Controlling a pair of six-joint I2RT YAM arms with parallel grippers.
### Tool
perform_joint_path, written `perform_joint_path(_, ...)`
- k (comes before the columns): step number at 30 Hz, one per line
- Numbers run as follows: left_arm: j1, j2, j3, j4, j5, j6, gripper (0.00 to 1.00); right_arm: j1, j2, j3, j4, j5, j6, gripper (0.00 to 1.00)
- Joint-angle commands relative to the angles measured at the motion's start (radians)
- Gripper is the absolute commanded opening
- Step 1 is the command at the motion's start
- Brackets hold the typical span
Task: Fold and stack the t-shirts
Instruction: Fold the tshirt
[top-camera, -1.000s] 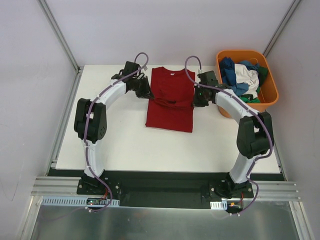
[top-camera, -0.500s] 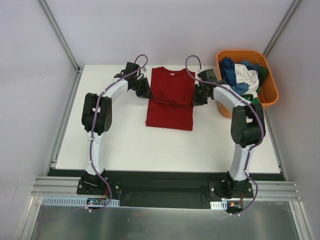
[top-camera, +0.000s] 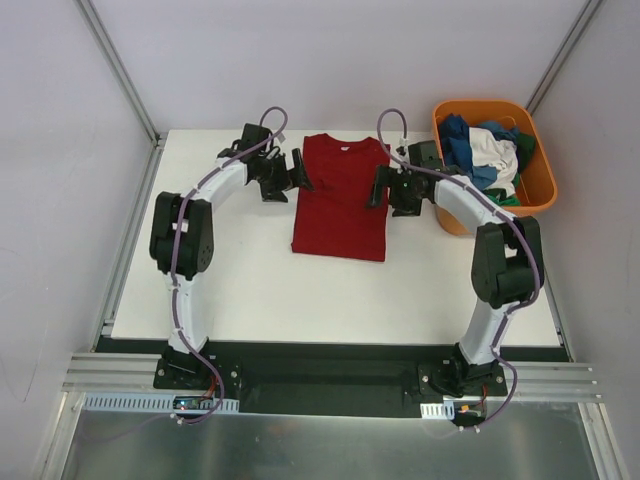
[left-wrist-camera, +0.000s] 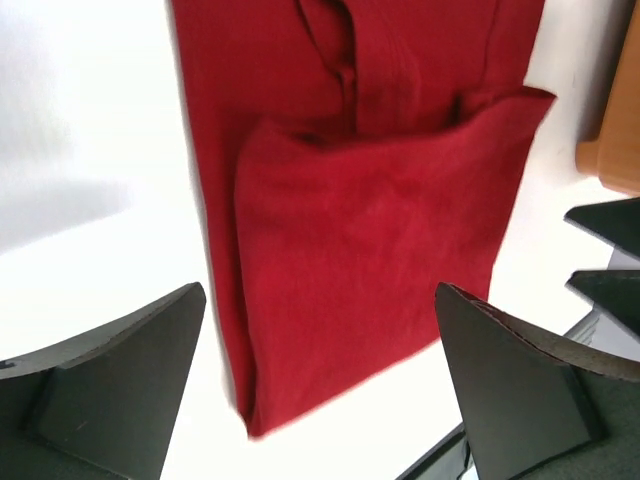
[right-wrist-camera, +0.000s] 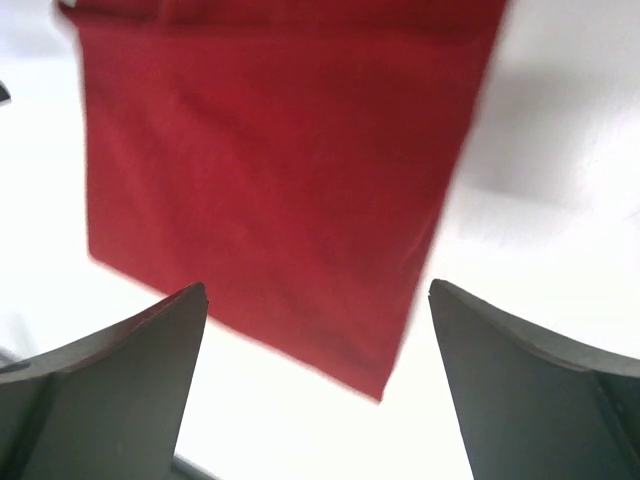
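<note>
red tee (top-camera: 340, 200): flat, sides folded in, likely set for the next fold
L gripper (left-wrist-camera: 320, 292): jaws wide, empty, at tee's left edge
R gripper (right-wrist-camera: 318, 292): same, right edge
other tees (top-camera: 485, 150): heaped in tub (top-camera: 545, 195), queued

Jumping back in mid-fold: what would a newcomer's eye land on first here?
First, the dark red t-shirt, folded into a narrow rectangle at the far middle of the table. The left gripper and right gripper flank it, both open and holding nothing. Next, the orange tub at the far right corner, heaped with loose shirts in blue, white and green.
</note>
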Motion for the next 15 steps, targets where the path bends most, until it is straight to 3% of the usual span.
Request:
perform_joint_path(1,0.004,-0.207,-0.143,0.005,-0.073,-0.007,0.99,0.079,-0.126,-0.102,0.081,-0.101,0.000,0.97)
perform_joint_path(5,0.004,-0.327,-0.305,0.008,-0.099,-0.017,0.99,0.131,-0.092,-0.111,0.096,-0.113,0.027,0.97)
perform_joint_path(8,0.002,-0.373,-0.437,0.017,-0.069,-0.037,0.99,0.158,-0.123,-0.185,0.102,-0.026,0.047,0.97)
perform_joint_path(15,-0.018,-0.369,-0.623,0.143,0.040,-0.114,0.97,0.158,-0.255,-0.409,0.130,0.056,0.107,0.97)
